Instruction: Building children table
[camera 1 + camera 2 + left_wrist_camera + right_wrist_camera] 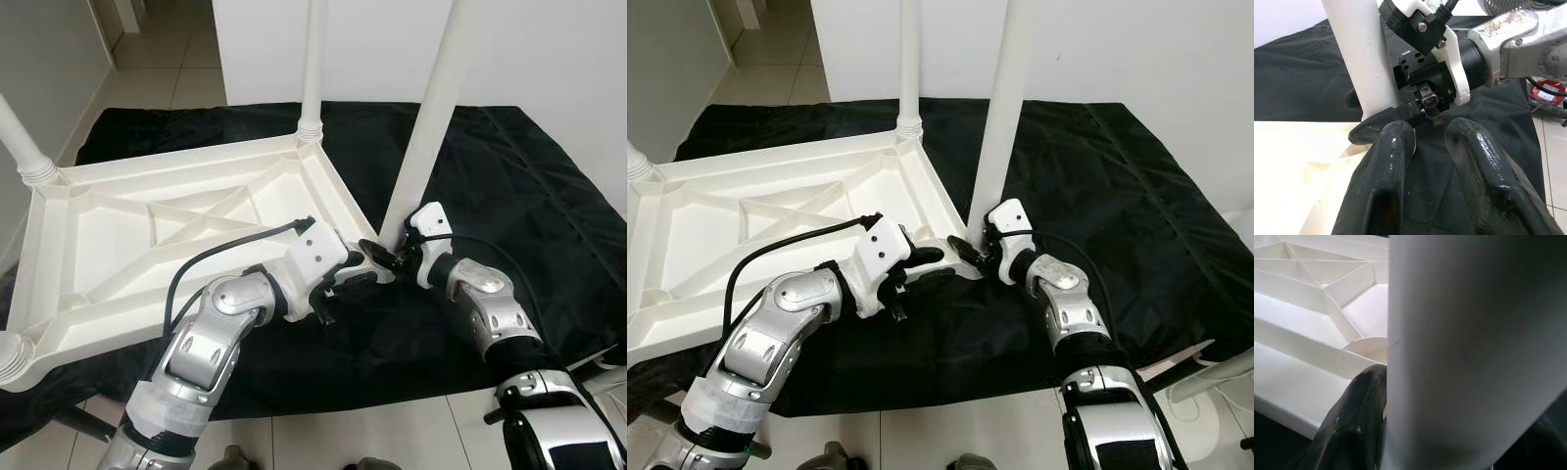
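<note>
The white table top (176, 235) lies upside down on a black sheet (529, 186). The right gripper (982, 247) has its fingers closed around the base of a white leg (423, 127) at the near right corner. The left gripper (355, 274), fingers parted, straddles that corner's rim

Even, soft indoor light; head views sharp. Glare streaks the glossy black fingers (1474, 161) at the left wrist. At the right wrist, the white leg (1474, 347) looms blurred.
</note>
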Controlling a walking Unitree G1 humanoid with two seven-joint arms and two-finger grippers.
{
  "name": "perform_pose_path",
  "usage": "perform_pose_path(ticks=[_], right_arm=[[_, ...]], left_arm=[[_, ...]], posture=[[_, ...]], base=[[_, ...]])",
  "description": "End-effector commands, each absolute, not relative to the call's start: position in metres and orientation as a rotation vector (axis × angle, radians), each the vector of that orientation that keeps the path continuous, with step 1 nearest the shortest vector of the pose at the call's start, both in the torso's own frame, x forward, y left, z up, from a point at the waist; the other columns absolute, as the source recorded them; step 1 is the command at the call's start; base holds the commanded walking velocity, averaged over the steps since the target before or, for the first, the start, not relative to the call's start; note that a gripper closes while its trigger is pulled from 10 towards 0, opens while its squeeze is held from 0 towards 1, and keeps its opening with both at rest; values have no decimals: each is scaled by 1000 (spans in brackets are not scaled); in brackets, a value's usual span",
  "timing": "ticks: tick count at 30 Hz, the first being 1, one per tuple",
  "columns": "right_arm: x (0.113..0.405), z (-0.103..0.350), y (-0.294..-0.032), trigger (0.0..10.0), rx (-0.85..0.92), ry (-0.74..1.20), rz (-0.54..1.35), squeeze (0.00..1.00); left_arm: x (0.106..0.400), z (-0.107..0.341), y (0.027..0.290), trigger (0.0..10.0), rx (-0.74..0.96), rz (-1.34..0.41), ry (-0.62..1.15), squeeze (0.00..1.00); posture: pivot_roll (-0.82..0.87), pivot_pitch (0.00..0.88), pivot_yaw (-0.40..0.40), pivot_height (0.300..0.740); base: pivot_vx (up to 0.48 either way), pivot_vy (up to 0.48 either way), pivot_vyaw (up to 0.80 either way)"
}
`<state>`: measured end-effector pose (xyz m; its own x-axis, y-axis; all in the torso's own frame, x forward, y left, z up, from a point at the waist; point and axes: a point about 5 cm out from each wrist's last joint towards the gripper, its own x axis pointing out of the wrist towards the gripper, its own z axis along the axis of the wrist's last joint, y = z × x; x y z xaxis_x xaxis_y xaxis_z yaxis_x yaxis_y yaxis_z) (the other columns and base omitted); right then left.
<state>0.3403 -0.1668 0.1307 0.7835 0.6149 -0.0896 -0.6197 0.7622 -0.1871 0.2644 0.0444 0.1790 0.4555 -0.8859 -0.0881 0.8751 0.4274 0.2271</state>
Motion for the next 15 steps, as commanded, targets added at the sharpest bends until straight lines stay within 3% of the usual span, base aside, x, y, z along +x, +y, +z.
perform_pose_path(ticks=[1,7,15], right_arm=[[337,118,-168,10000,-162,77,575,0],[334,116,-161,10000,-100,74,416,0],[332,115,-158,10000,-92,70,384,0]], left_arm=[[268,180,47,10000,267,-1028,-58,0],[267,179,46,10000,266,-1032,-54,0],[267,179,45,10000,264,-1034,-53,0]], posture=[[-97,8,8,740],[-101,10,10,740],[-101,10,10,740]], base=[[0,0,0],[0,0,0],[0,0,0]])
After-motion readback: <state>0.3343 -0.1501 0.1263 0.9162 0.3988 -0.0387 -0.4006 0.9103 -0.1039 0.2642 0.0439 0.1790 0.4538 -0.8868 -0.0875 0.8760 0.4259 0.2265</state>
